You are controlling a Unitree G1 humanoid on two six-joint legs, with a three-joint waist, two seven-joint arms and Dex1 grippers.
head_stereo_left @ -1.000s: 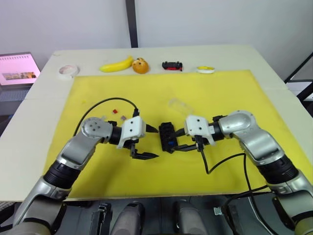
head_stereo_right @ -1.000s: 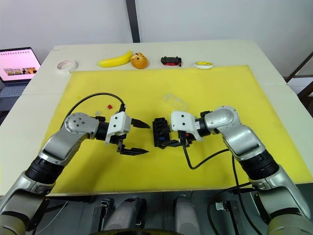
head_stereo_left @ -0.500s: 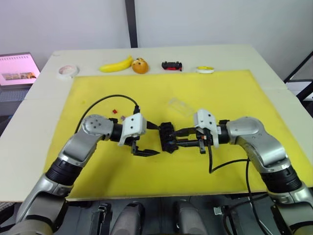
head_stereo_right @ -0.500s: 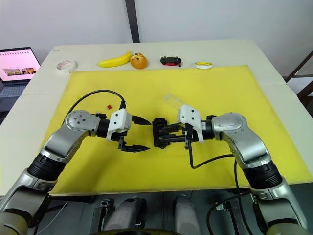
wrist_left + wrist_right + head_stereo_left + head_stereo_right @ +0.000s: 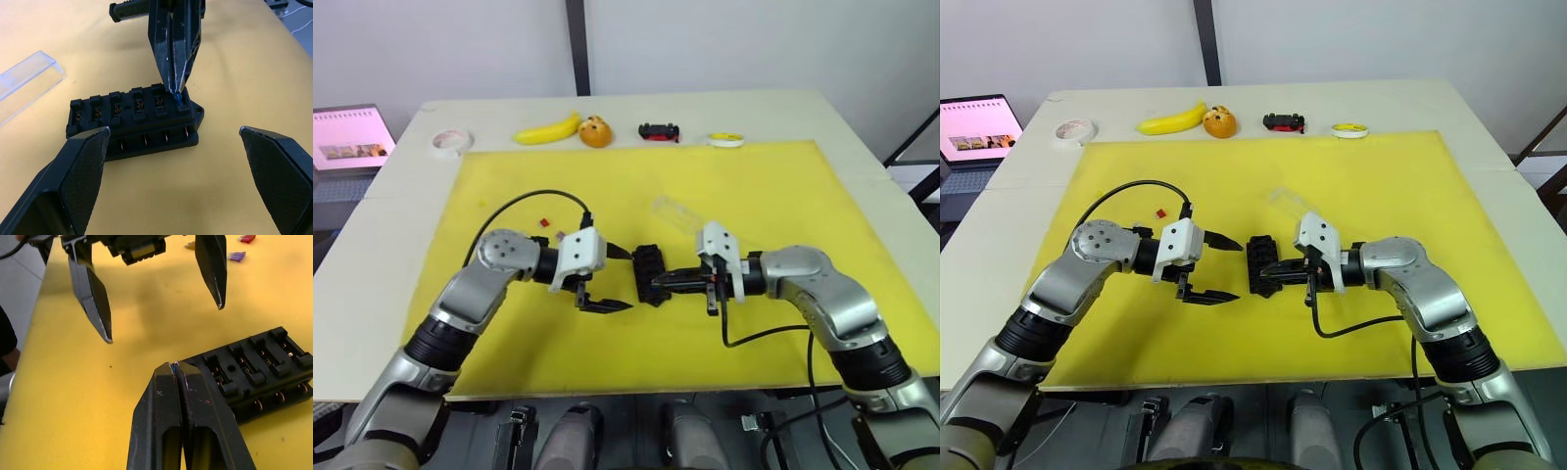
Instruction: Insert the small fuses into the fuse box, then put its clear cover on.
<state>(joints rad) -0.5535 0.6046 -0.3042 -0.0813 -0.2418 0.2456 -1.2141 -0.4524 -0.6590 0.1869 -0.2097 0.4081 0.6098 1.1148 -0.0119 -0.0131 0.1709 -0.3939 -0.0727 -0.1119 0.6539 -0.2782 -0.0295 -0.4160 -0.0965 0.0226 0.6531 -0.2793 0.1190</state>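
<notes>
The black fuse box (image 5: 647, 264) lies mid-mat between my two grippers. My right gripper (image 5: 657, 281) is shut, its tips pressed against a blue fuse (image 5: 179, 100) that sits in the end slot of the fuse box (image 5: 137, 122). Just left of the box, my left gripper (image 5: 625, 282) is open with nothing between its fingers. The clear cover (image 5: 675, 211) lies on the mat behind the box. A red fuse (image 5: 544, 222) and a purple fuse (image 5: 236, 256) lie loose behind my left gripper.
Along the table's back edge sit a banana (image 5: 548, 130), an orange (image 5: 594, 130), a black-and-red toy car (image 5: 658, 130), a yellow tape roll (image 5: 725, 139) and a white tape roll (image 5: 450, 142). The yellow mat (image 5: 764, 186) covers most of the table.
My right gripper has gone from open around the box's end to shut, and its wrist has turned. My left gripper has stayed open and barely moved.
</notes>
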